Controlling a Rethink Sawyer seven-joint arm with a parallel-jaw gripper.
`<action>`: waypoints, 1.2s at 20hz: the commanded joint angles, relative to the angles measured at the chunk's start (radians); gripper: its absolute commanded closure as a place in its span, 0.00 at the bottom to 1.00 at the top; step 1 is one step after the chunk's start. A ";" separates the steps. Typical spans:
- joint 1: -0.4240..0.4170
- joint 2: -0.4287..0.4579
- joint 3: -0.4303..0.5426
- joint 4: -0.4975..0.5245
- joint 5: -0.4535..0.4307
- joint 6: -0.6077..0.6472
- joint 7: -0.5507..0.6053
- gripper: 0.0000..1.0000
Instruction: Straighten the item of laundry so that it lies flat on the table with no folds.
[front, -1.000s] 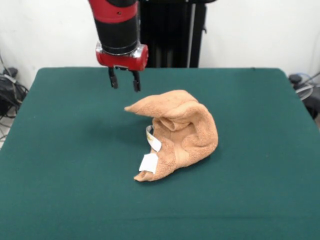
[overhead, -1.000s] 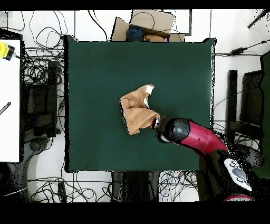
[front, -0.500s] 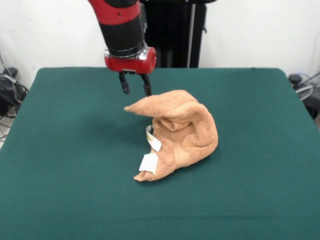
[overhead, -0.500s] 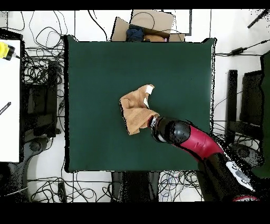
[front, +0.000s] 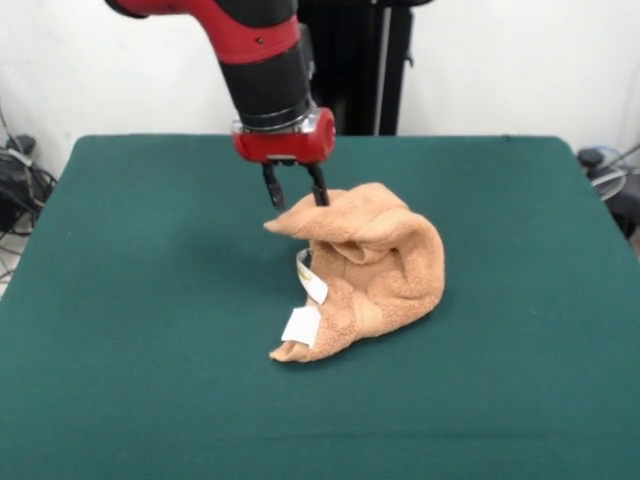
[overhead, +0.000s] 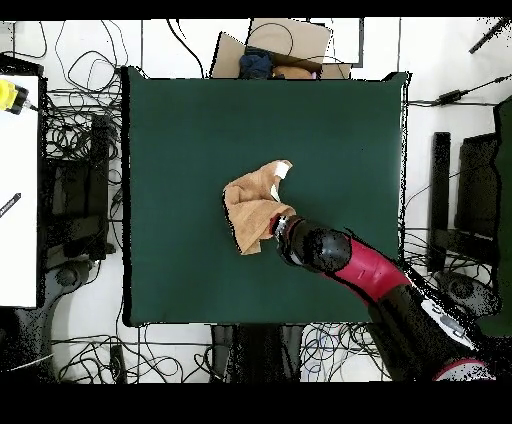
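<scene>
The item of laundry (front: 370, 265) is an orange-tan towel, crumpled into a raised heap near the middle of the green table (front: 130, 300), with two white tags (front: 300, 325) at its near left edge. My gripper (front: 296, 192) hangs open at the heap's upper left peak. One finger (front: 320, 190) touches the cloth there and the other (front: 272, 190) is just left of it. Seen from overhead, the towel (overhead: 252, 208) lies mid-table (overhead: 180, 130) with the arm's end (overhead: 300, 242) over its lower right corner, hiding the gripper.
Tangled cables ring the table in the overhead view. A cardboard box (overhead: 285, 45) sits beyond its top edge, a white bench (overhead: 18, 200) stands at the left, and dark equipment (overhead: 470, 200) at the right.
The gripper has travelled right and down, from open table beside the towel to the heap's peak. The towel's upper part has shifted slightly to the right.
</scene>
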 joint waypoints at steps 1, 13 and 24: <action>-0.043 0.053 0.171 0.069 -0.016 -0.125 0.133 0.00; -0.072 0.061 0.227 0.074 -0.015 -0.124 0.134 0.00; -0.074 0.038 0.258 0.083 -0.003 -0.110 0.147 0.00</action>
